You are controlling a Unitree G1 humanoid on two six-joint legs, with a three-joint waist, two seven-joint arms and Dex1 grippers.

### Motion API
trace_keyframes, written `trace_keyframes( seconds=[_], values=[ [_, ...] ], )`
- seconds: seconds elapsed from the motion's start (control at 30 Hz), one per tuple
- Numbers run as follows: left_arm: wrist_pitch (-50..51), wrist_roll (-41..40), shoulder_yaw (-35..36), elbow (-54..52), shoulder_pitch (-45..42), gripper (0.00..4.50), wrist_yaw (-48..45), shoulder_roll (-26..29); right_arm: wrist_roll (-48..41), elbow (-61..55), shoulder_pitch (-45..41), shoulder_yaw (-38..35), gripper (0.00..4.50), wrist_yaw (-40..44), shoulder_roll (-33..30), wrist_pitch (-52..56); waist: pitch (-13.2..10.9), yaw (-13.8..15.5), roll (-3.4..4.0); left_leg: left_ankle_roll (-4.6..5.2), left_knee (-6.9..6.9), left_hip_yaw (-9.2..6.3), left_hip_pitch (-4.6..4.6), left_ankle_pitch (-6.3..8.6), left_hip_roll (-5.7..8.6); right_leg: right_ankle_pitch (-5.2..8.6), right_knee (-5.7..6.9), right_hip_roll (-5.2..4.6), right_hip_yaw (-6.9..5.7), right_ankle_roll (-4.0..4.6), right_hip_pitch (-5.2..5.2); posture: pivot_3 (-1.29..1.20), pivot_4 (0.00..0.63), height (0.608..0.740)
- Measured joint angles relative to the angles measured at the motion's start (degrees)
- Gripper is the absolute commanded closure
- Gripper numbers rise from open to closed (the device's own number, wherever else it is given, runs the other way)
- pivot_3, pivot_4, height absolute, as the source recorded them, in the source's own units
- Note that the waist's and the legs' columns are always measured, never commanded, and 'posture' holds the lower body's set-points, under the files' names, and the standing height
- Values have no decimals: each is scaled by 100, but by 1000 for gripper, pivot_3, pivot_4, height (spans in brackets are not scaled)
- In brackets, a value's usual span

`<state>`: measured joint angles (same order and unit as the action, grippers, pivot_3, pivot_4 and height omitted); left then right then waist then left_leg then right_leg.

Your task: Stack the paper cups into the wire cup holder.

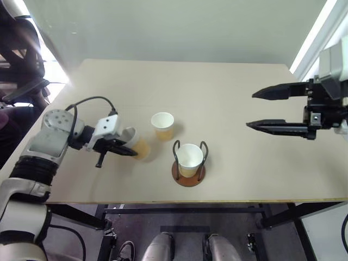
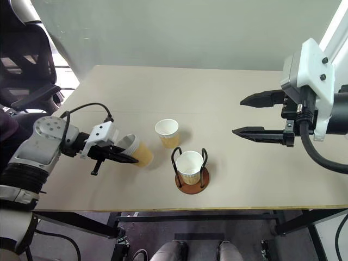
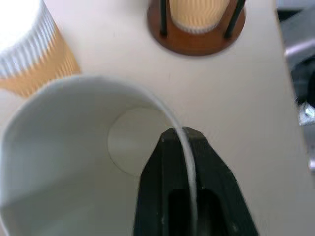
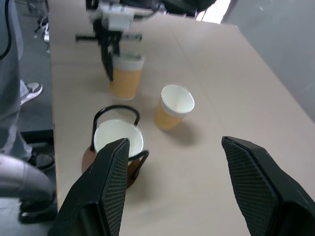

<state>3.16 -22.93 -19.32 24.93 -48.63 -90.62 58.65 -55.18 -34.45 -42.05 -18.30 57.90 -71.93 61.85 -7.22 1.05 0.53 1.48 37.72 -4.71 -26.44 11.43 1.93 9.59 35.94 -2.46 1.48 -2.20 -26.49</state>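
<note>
My left gripper point(image 1: 129, 150) is shut on the rim of a yellow-tan paper cup point(image 1: 140, 145), one finger point(image 3: 160, 182) inside the white wall and one outside. The cup is tilted, mouth toward my left arm, just above or on the table left of the wire cup holder point(image 1: 188, 176). The holder's reddish-brown base and black wire loops stand near the front edge, with a second cup point(image 1: 190, 157) seated upright in it. A third cup point(image 1: 162, 125) stands upright on the table behind and left of the holder. My right gripper point(image 1: 251, 110) hovers open and empty, high at the right.
The beige table point(image 1: 228, 81) has bare room behind and to the right of the cups. Its front edge runs just below the holder. A black chair point(image 1: 22, 60) stands past the table's left end, and a grey wall rises behind.
</note>
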Motion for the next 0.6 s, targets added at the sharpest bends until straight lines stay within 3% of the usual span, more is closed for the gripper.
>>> trace_keyframes(
  seconds=[0.1, 0.23, 0.47, 0.6],
  values=[
    [713, -1231, -64, -629, -571, 4413, -8, 468, -479, -231, 602, -858, 1442, 307, -272, 362, 0, 33, 0, -30, 33, 0, -36, 30, 2, 8, -2, 4, 1, -14, -12, 0, 150, 740],
    [1192, -2307, -239, -940, -1609, 4413, -12, 559, -540, -329, 1057, -1516, 1442, 295, -399, 481, 1, 47, 3, -49, 43, 2, -29, 65, 21, 8, -7, -14, 12, -26, -1, 0, 150, 740],
    [893, -2817, -1609, -594, -2630, 4413, -14, 200, -673, -553, 1447, -1961, 1442, -126, -408, 499, -5, 20, 22, -30, 43, 9, -12, 42, 29, 3, -2, -16, 16, -62, 15, 0, 150, 740],
    [335, -2948, -2614, -163, -3208, 4413, -12, -144, -781, -736, 1711, -2511, 1442, -289, -476, 751, -6, 31, 21, -20, 48, 4, -24, 38, 36, 31, -5, -24, 17, -125, 18, 0, 150, 740]
  ],
)
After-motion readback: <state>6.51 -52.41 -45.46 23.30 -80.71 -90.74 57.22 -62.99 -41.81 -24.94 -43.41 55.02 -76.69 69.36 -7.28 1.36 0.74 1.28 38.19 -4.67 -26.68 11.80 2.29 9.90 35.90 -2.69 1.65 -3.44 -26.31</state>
